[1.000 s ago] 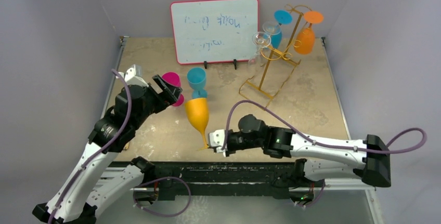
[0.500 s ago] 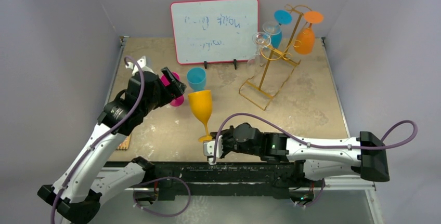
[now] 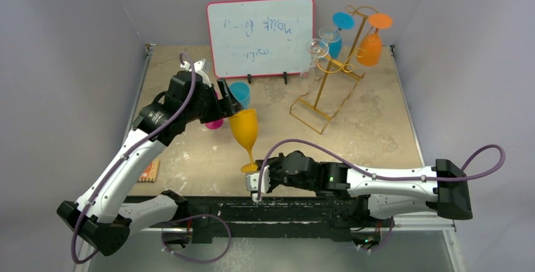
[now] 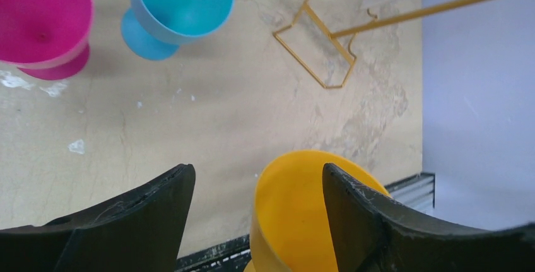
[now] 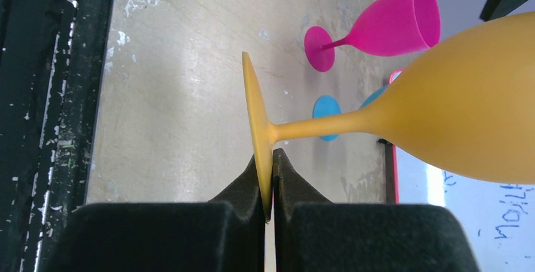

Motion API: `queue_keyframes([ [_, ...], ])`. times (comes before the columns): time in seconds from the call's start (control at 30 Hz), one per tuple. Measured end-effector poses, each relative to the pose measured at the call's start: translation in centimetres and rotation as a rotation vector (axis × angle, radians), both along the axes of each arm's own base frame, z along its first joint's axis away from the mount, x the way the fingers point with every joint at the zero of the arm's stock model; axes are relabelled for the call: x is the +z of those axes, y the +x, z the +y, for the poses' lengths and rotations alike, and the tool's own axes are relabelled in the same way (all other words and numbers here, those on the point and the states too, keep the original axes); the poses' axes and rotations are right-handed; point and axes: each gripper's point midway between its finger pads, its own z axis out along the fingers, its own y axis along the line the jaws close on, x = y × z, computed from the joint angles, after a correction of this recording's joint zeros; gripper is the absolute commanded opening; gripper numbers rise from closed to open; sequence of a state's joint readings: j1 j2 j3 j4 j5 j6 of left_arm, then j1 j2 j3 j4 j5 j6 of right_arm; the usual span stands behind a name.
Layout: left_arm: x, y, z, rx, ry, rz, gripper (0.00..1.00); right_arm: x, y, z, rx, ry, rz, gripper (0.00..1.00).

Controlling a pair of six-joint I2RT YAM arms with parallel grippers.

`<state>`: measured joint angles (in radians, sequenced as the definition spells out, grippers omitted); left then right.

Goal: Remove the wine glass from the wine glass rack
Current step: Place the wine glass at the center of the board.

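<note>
Right wrist view tells me most: my right gripper (image 5: 271, 158) is clenched on the flat foot of the orange wine glass (image 5: 467, 120). The glass is held bowl-up in the air near the front edge of the bench (image 3: 378, 133). My left gripper (image 4: 257, 170) is spread wide astride the bowl's rim; I cannot tell whether it touches. The wine glass rack (image 3: 329, 78) stands well apart, far right.

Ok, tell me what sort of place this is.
Probably a robot test cell: two arms bolted to a worn table, plain grey walls, a whiteboard and wine glass rack as props.
</note>
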<state>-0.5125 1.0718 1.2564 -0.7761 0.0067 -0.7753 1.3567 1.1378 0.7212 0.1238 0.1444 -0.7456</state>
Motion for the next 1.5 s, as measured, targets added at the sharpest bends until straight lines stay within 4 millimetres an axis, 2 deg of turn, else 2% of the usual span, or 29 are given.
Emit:
queue_keyframes([
  [0.1, -0.8, -0.6, -0.9, -0.076, 0.003, 0.028, 0.62, 0.0, 0.3, -0.2, -0.016, -0.005, -0.013, 0.00],
  [0.37, -0.5, -1.8, -2.3, -0.199, -0.029, 0.026, 0.38, -0.5, 0.4, -0.7, -0.019, -0.038, -0.038, 0.00],
  [0.5, -0.5, -2.0, -2.6, -0.236, -0.023, 0.021, 0.21, -0.7, 0.6, -1.2, -0.022, -0.053, -0.057, 0.00],
  [0.67, -1.1, -1.9, -2.7, -0.268, -0.006, 0.027, 0.00, -1.1, 0.8, -1.8, -0.035, -0.085, -0.079, 0.06],
  [0.83, -1.4, -2.0, -2.8, -0.293, 0.009, 0.030, 0.00, -1.4, 1.0, -2.3, -0.049, -0.103, -0.088, 0.10],
  [1.03, -1.6, -2.1, -2.7, -0.303, 0.020, 0.028, 0.00, -1.4, 1.2, -2.3, -0.065, -0.090, -0.086, 0.25],
  [1.33, -1.5, -2.1, -2.0, -0.271, 0.043, 0.020, 0.00, -0.2, 1.4, -2.2, -0.094, -0.022, -0.077, 0.42],
  [1.5, -2.2, -2.0, -1.1, -0.237, 0.086, 0.034, 0.00, 0.6, 1.4, -2.3, -0.103, 0.011, -0.070, 0.47],
])
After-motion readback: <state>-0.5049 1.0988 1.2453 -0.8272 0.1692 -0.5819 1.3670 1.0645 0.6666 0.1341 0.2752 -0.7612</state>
